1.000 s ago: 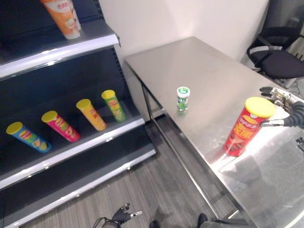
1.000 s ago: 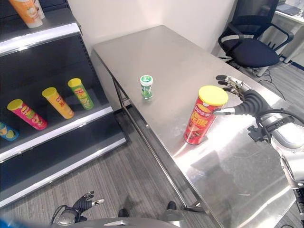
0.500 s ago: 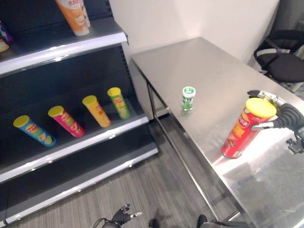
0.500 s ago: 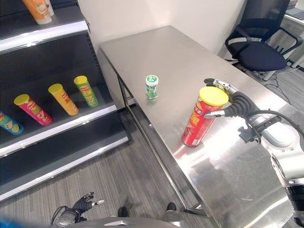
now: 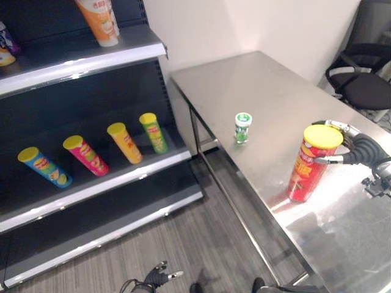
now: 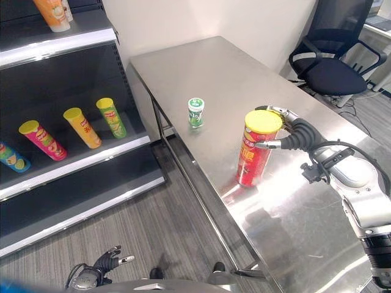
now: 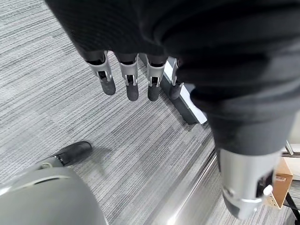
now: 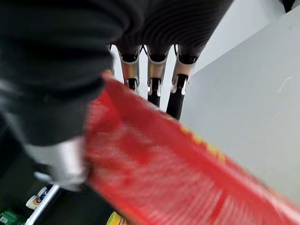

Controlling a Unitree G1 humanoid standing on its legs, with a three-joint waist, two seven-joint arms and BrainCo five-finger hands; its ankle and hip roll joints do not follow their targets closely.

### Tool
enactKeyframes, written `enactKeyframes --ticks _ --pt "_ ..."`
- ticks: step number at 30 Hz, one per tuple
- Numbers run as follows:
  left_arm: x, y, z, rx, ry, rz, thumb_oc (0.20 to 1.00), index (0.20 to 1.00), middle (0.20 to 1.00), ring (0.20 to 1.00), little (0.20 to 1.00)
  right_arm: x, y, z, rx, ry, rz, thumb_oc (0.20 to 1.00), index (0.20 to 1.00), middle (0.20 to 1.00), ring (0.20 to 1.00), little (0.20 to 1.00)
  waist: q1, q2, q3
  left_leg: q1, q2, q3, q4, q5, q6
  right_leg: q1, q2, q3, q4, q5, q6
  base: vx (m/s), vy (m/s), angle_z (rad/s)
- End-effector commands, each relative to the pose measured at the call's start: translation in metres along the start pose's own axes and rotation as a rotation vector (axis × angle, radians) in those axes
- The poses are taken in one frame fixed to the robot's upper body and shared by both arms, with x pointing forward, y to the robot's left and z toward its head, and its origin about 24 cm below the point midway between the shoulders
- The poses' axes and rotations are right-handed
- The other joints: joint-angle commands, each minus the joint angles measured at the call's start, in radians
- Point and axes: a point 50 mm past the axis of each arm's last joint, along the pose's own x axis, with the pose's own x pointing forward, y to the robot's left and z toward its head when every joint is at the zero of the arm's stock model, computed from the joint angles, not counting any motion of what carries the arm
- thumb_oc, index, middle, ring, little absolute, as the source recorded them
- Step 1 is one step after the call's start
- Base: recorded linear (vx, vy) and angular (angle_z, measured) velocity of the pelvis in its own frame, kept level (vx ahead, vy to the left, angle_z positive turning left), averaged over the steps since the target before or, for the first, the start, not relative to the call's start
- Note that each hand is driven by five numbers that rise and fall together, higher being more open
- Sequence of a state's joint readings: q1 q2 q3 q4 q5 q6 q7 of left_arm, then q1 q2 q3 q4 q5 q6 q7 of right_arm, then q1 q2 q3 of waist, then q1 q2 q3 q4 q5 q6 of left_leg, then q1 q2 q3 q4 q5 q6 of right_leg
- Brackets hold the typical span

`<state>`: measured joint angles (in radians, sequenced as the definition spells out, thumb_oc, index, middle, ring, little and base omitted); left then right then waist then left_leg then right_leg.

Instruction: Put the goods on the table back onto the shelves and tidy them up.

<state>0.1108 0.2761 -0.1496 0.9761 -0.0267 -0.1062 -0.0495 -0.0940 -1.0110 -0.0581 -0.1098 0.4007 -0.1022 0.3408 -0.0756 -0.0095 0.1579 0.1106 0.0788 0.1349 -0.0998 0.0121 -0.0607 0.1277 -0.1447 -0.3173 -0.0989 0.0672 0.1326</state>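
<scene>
Right hand (image 6: 292,133) is closing its fingers around the red can (image 6: 256,148), upright on the bench (image 6: 201,67); small green jar (image 6: 195,112) at its 10 o'clock. Neither shelved yet. Left hand (image 7: 136,75) hangs open.

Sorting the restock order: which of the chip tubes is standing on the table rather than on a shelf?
The red chip tube with the yellow lid, upright on the steel table at the right hand. The other tubes sit on the shelves.

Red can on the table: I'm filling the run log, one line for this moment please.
phase: grasping | right hand closing around red can, upright on table | left hand idle, open | green bottle untouched
</scene>
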Motion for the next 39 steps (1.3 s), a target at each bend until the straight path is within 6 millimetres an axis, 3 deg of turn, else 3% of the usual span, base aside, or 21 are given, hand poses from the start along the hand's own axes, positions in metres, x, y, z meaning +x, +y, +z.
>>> enactKeyframes --ticks 1,10,15,17,18,20,23,24,25,26,27,28,29,30,31,32,33,35,36,37,39 --pt "0.007 0.01 0.026 0.023 -0.085 0.021 1.0 1.0 1.0 1.0 1.0 0.011 -0.009 0.027 -0.036 -0.143 -0.037 0.2 0.2 0.2 0.2 0.2 0.038 -0.031 -0.011 0.018 0.064 0.115 0.027 -0.034 -0.066 0.067 -0.025 -0.006 0.068 -0.204 0.027 0.0 0.0 0.0" --pt "0.005 0.022 0.029 -0.005 -0.108 0.069 1.0 1.0 1.0 1.0 1.0 0.006 -0.022 0.046 -0.085 -0.267 -0.244 0.2 0.2 0.2 0.2 0.2 0.044 -0.025 -0.007 0.003 0.086 0.095 0.052 -0.034 -0.074 0.067 0.001 0.011 0.056 -0.228 0.007 -0.01 -0.052 0.01" --pt "0.004 0.029 0.045 -0.108 -0.182 0.132 1.0 1.0 1.0 1.0 1.0 0.005 -0.025 0.067 -0.151 -0.378 -0.346 0.2 0.2 0.2 0.2 0.2 0.079 -0.039 0.054 -0.159 0.084 -0.013 0.252 -0.054 -0.112 0.07 0.008 -0.011 0.051 -0.254 -0.026 -0.12 -0.048 0.4" --pt "0.002 0.028 0.044 -0.145 -0.195 0.127 1.0 1.0 1.0 1.0 1.0 0.003 -0.027 0.066 -0.218 -0.351 -0.369 0.2 0.2 0.2 0.2 0.2 0.084 -0.034 0.052 -0.153 0.166 -0.022 0.226 -0.021 -0.136 0.079 -0.004 -0.035 0.05 -0.251 -0.013 0.04 0.18 0.65" --pt "0.002 0.028 0.044 -0.145 -0.195 0.127 1.0 1.0 1.0 1.0 1.0 0.003 -0.027 0.065 -0.218 -0.351 -0.369 0.2 0.2 0.2 0.2 0.2 0.084 -0.033 0.053 -0.151 0.167 -0.022 0.224 -0.02 -0.137 0.08 -0.003 -0.035 0.051 -0.252 -0.014 0.03 0.216 0.54" --pt "0.002 0.028 0.04 -0.157 -0.185 0.134 1.0 1.0 1.0 1.0 1.0 0.0 -0.027 0.064 -0.23 -0.338 -0.364 0.2 0.2 0.2 0.2 0.2 0.072 -0.033 0.06 -0.123 0.244 -0.013 0.197 0.014 -0.145 0.073 -0.045 -0.049 0.077 -0.251 0.001 0.0 0.356 0.47" --pt "0.0 0.036 0.037 -0.14 -0.179 0.16 1.0 1.0 1.0 1.0 1.0 -0.005 -0.026 0.057 -0.245 -0.302 -0.369 0.2 0.2 0.2 0.2 0.2 0.047 -0.014 0.053 -0.077 0.37 -0.013 0.152 0.144 -0.18 0.026 -0.127 -0.059 0.145 -0.244 0.049 0.03 0.582 0.14" --pt "-0.002 0.042 0.037 -0.128 -0.189 0.17 1.0 1.0 1.0 1.0 1.0 -0.008 -0.024 0.055 -0.25 -0.289 -0.364 0.2 0.2 0.2 0.2 0.2 0.049 0.0 0.034 -0.056 0.371 -0.089 0.136 0.152 -0.201 0.0 -0.172 -0.04 0.176 -0.228 0.078 0.15 0.759 0.07" --pt "-0.002 0.044 0.039 -0.125 -0.194 0.17 1.0 1.0 1.0 1.0 1.0 -0.01 -0.023 0.055 -0.247 -0.286 -0.365 0.2 0.2 0.2 0.2 0.2 0.052 0.002 0.022 -0.054 0.351 -0.133 0.133 0.116 -0.201 -0.003 -0.194 -0.029 0.181 -0.214 0.093 0.13 0.541 0.05" --pt "-0.002 0.044 0.039 -0.123 -0.193 0.169 1.0 1.0 1.0 1.0 1.0 -0.011 -0.023 0.055 -0.247 -0.284 -0.366 0.2 0.2 0.2 0.2 0.2 0.051 0.0 0.021 -0.058 0.348 -0.136 0.138 0.113 -0.201 -0.002 -0.196 -0.031 0.181 -0.214 0.095 0.18 0.546 0.1" --pt "-0.001 0.044 0.044 -0.077 -0.202 0.154 1.0 1.0 1.0 1.0 1.0 -0.018 -0.026 0.051 -0.261 -0.257 -0.401 0.2 0.2 0.2 0.2 0.2 0.04 -0.005 0.0 -0.063 0.303 -0.128 0.143 -0.019 -0.201 0.019 -0.267 -0.041 0.169 -0.154 0.129 0.12 0.373 0.13" --pt "0.0 0.044 0.045 -0.075 -0.203 0.153 1.0 1.0 1.0 1.0 1.0 -0.019 -0.026 0.051 -0.261 -0.255 -0.403 0.2 0.2 0.2 0.2 0.2 0.042 -0.008 0.0 -0.065 0.299 -0.128 0.15 -0.024 -0.201 0.022 -0.27 -0.041 0.165 -0.152 0.129 0.14 0.546 0.4" --pt "0.0 0.045 0.048 -0.047 -0.206 0.145 1.0 1.0 1.0 1.0 1.0 -0.021 -0.027 0.046 -0.266 -0.228 -0.415 0.2 0.2 0.2 0.2 0.2 0.037 -0.01 -0.003 -0.062 0.285 -0.117 0.143 -0.057 -0.201 0.013 -0.298 -0.039 0.171 -0.096 0.129 -0.02 0.513 0.62" --pt "0.001 0.05 0.053 0.002 -0.208 0.151 1.0 1.0 1.0 1.0 1.0 -0.019 -0.022 0.04 -0.264 -0.205 -0.435 0.2 0.2 0.2 0.2 0.2 0.04 -0.025 0.001 -0.05 0.233 -0.076 0.126 -0.104 -0.164 -0.037 -0.376 -0.033 0.183 0.098 0.129 -0.03 0.517 0.5" --pt "0.001 0.051 0.053 0.003 -0.208 0.152 1.0 1.0 1.0 1.0 1.0 -0.019 -0.022 0.04 -0.263 -0.206 -0.436 0.2 0.2 0.2 0.2 0.2 0.043 -0.031 0.0 -0.051 0.226 -0.072 0.127 -0.103 -0.16 -0.04 -0.382 -0.029 0.178 0.105 0.129 -0.08 0.558 0.23" --pt "0.001 0.054 0.056 0.04 -0.213 0.157 1.0 1.0 1.0 1.0 1.0 -0.014 -0.02 0.039 -0.265 -0.208 -0.443 0.2 0.2 0.2 0.2 0.2 0.051 -0.031 0.005 -0.047 0.191 -0.038 0.118 -0.107 -0.136 -0.067 -0.429 -0.064 0.184 0.185 0.129 -0.05 0.412 -0.08" --pt "0.0 0.057 0.057 0.056 -0.219 0.156 1.0 1.0 1.0 1.0 1.0 -0.013 -0.017 0.039 -0.271 -0.211 -0.438 0.2 0.2 0.2 0.2 0.2 0.051 -0.022 0.009 -0.042 0.171 -0.018 0.112 -0.109 -0.117 -0.07 -0.432 -0.082 0.194 0.151 0.129 -0.07 0.786 -0.2" --pt "-0.001 0.065 0.059 0.057 -0.212 0.17 1.0 1.0 1.0 1.0 1.0 -0.012 -0.017 0.039 -0.274 -0.217 -0.469 0.2 0.2 0.2 0.2 0.2 0.041 0.002 0.021 -0.032 0.111 0.004 0.057 -0.078 -0.079 -0.112 -0.296 -0.037 0.287 -0.033 0.084 -0.05 0.669 0.19" --pt "-0.001 0.065 0.057 0.06 -0.202 0.17 1.0 1.0 1.0 1.0 1.0 -0.012 -0.019 0.04 -0.285 -0.215 -0.477 0.2 0.2 0.2 0.2 0.2 0.037 0.01 0.023 -0.028 0.102 0.003 0.043 -0.07 -0.071 -0.125 -0.25 -0.033 0.321 -0.088 0.067 -0.02 0.244 0.33" --pt "-0.001 0.065 0.058 0.06 -0.202 0.17 1.0 1.0 1.0 1.0 1.0 -0.012 -0.019 0.04 -0.286 -0.215 -0.478 0.2 0.2 0.2 0.2 0.2 0.037 0.01 0.022 -0.031 0.102 0.002 0.041 -0.067 -0.071 -0.128 -0.249 -0.033 0.322 -0.087 0.066 -0.03 0.22 0.16" --pt "0.002 0.063 0.055 0.076 -0.178 0.163 1.0 1.0 1.0 1.0 1.0 -0.01 -0.019 0.044 -0.284 -0.238 -0.475 0.2 0.2 0.2 0.2 0.2 0.026 0.013 0.034 -0.028 0.069 -0.001 0.028 -0.05 -0.047 -0.173 -0.117 -0.016 0.38 -0.197 0.024 -0.04 0.236 0.22"
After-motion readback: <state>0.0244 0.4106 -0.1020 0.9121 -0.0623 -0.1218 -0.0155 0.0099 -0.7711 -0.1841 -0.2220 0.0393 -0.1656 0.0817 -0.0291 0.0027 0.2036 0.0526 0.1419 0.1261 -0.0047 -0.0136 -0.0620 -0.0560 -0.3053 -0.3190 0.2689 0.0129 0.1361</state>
